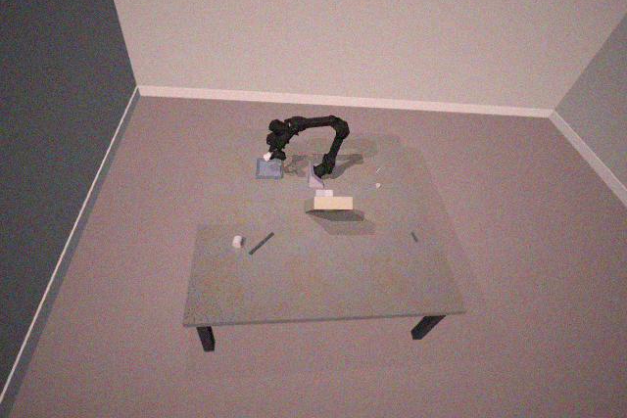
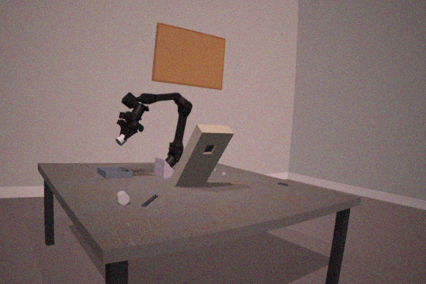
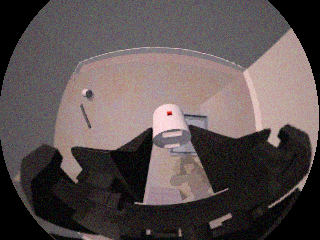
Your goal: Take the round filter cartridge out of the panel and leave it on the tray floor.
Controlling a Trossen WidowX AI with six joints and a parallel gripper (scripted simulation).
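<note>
The white round filter cartridge (image 1: 266, 156) (image 2: 120, 139) (image 3: 168, 120) is out of the panel, with a red mark on its side and light slots on its grey end. My gripper (image 3: 170, 129) is shut on it, the cartridge between the fingertips. It is held in the air, well above the table in the exterior view. The blue-grey tray (image 1: 258, 169) (image 2: 118, 173) lies below; in the wrist view it shows partly behind the cartridge. The exact height above the tray is hard to tell. The leaning service panel (image 1: 333, 203) (image 2: 198, 162) stands apart, with a square opening in its back.
A pale wedge-shaped block (image 1: 315, 182) (image 2: 160, 167) stands near the arm's base, beside the panel. Farther off lie a white cylinder (image 1: 237, 241) (image 2: 122, 197) (image 3: 86, 93) and a dark bar (image 1: 261, 243) (image 2: 149, 200) (image 3: 85, 116). A short dark piece (image 1: 413, 237) (image 2: 282, 183) lies at the right.
</note>
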